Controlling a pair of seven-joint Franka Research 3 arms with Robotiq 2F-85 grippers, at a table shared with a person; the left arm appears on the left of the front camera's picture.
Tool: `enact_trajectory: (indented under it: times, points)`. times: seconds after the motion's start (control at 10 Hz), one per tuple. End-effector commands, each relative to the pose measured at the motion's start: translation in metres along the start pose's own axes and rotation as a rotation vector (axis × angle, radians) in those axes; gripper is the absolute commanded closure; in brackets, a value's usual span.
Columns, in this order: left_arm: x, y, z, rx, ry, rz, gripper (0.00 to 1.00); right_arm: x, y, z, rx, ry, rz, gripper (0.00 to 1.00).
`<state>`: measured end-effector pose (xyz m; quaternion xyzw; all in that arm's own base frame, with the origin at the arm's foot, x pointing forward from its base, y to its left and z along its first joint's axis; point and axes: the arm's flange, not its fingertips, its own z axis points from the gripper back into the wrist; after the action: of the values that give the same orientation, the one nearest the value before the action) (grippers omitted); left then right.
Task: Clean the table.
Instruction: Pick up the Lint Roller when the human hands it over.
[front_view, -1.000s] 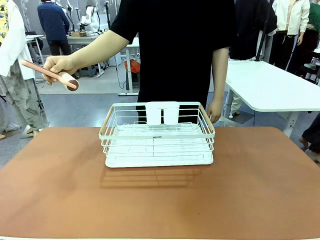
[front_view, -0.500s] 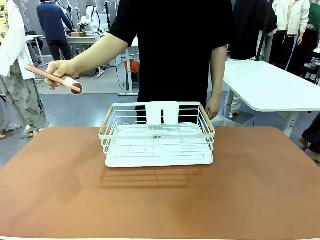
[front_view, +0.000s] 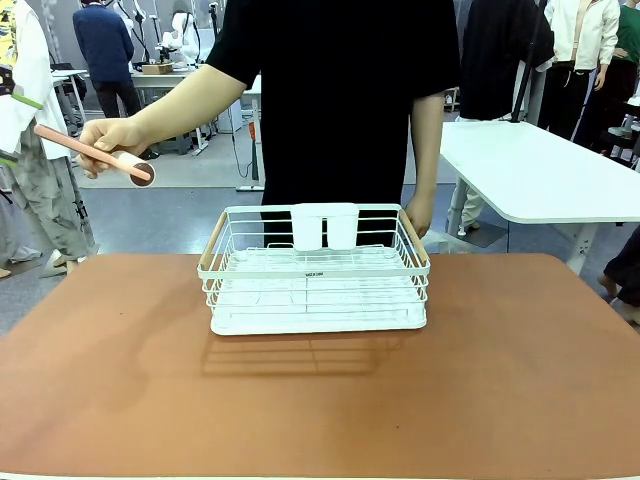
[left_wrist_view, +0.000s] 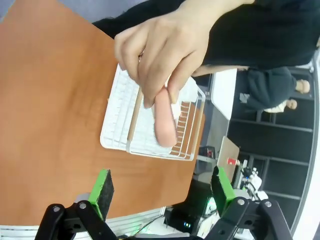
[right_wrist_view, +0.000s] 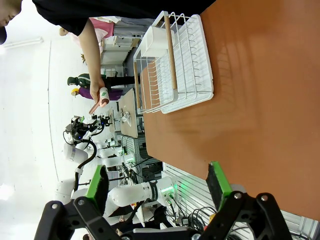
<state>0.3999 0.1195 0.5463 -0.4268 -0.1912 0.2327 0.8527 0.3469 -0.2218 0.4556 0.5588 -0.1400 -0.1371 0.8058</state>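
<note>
Evidently the person's raised hand (front_view: 112, 140) holds a pink-handled roller (front_view: 90, 150) out at about ten o'clock from the white wire rack (front_view: 315, 275), beyond the table (front_view: 520, 380) edge. The arm is stretched sideways, the fingers are wrapped round the handle, and the roller head hangs lowest. This is likely an offer to the left arm. In the left wrist view the left gripper (left_wrist_view: 161, 182) faces that handle with its jaws spread wide and nothing between them. The other hand (front_view: 415, 215) rests at the rack's two o'clock corner, perhaps to steady it. The terracotta table carries the rack centrally, toward twelve o'clock. The right gripper (right_wrist_view: 157, 180) hangs off the table's edge, jaws likewise apart and empty.
</note>
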Motion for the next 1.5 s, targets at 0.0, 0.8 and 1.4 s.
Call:
enact_trajectory:
  times: [0.0,0.8,1.4]
  points:
    - [-0.010,-0.010,-0.009,0.042,-0.050,0.040,0.00,-0.001,0.002,0.001,0.006,-0.002,0.001,0.00]
    - [-0.001,-0.010,-0.029,0.048,-0.116,0.223,0.00,-0.001,0.002,0.001,0.006,-0.002,0.001,0.00]
    - [0.003,-0.005,-0.034,0.033,-0.106,0.233,0.11,-0.001,0.002,0.001,0.006,-0.002,0.001,0.00]
